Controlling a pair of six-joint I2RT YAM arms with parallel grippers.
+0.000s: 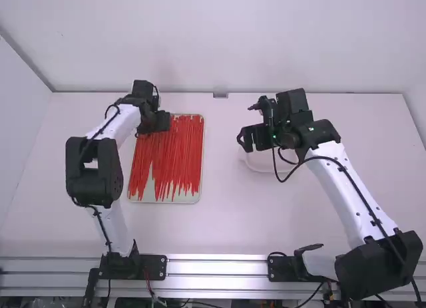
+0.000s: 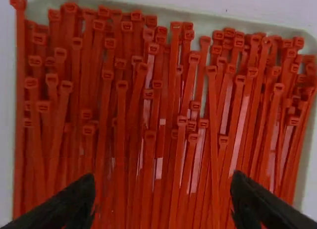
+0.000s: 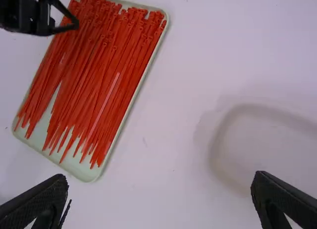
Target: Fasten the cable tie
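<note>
A heap of orange cable ties (image 1: 170,156) lies lengthwise on a pale tray (image 1: 198,160) left of the table's middle. My left gripper (image 1: 160,120) hovers over the tray's far end, open, its fingers (image 2: 64,204) spread above the tie heads (image 2: 158,105) with nothing between them. The same ties (image 3: 94,80) and the left gripper (image 3: 34,14) show in the right wrist view. My right gripper (image 1: 253,136) hangs open above bare table right of the tray, holding nothing.
A white container (image 1: 263,160) sits on the table under the right gripper, seen faintly as an outline (image 3: 257,140). White walls close the table at the back and left.
</note>
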